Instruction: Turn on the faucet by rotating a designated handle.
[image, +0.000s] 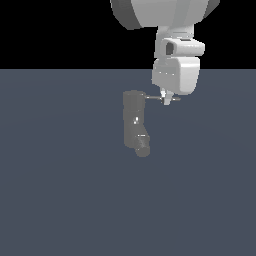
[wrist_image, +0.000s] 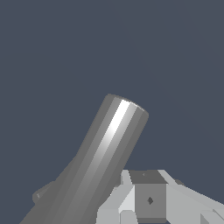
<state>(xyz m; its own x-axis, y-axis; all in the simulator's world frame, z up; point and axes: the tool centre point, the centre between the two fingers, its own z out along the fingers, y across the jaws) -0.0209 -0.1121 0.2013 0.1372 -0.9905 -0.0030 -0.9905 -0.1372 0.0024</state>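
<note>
Broadly, a flat slate-blue floor (image: 60, 200) across the lower part of the exterior view, black above it. Hanging down from the top edge, the large white robot arm (image: 165, 15), its wrist block directly over the work. Below that, the faucet (image: 133, 120): a small dark grey upright cylinder near the middle of the exterior view, with a short round spout stub (image: 142, 147) angled out from its lower end toward the exterior view's right. Sticking out sideways from the body's top, also toward the exterior view's right, the handle (image: 157, 98), a thin straight grey rod with a lighter tip. Down at the rod's outer end, the gripper (image: 167, 99), its pale fingertips right at the rod, apparently touching it; too small in the exterior view to tell whether closed on it or merely beside it.

Up close in the wrist view, a thick grey cylinder (wrist_image: 105, 162) slanting across the frame with a bright highlight along its length, probably the faucet body though hard to say for certain. Just beside it, at the frame's edge, pale blocky finger parts of the gripper (wrist_image: 148, 199) around a darker square face; no visible gap, so finger spacing impossible to judge here too.
</note>
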